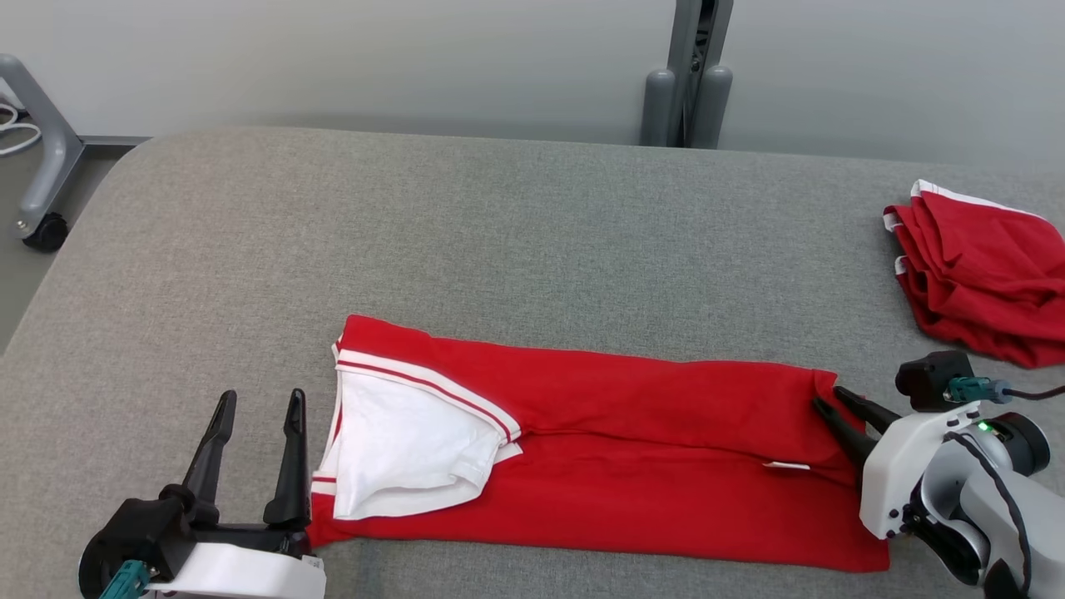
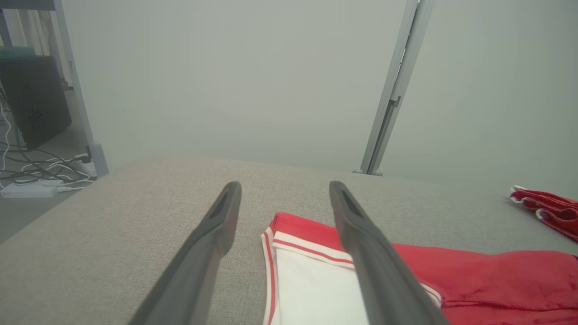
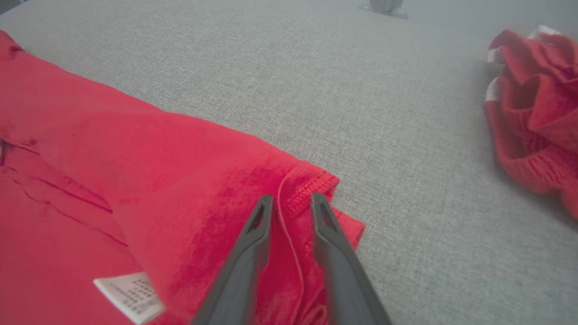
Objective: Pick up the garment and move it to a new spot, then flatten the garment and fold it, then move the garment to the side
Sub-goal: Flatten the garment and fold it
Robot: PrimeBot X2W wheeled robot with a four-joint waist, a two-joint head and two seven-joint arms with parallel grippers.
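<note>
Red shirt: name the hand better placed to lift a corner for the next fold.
Right. The right hand straddles the shirt at its hemmed corner, with cloth between its jaws. The left hand stands open beside the collar end, gripping nothing.

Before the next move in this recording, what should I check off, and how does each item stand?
1. Right gripper placed on the garment: ok, a fold of the hem sits between its fingers.
2. Right grip firm: cannot tell, the jaws are narrow but a gap shows.
3. Left gripper holding the collar end: not ok, it stands open beside it.
4. Garment folded into a long strip, flat on the table: ok.
5. Second red garment apart from the strip: ok, it lies at the far right.
</note>
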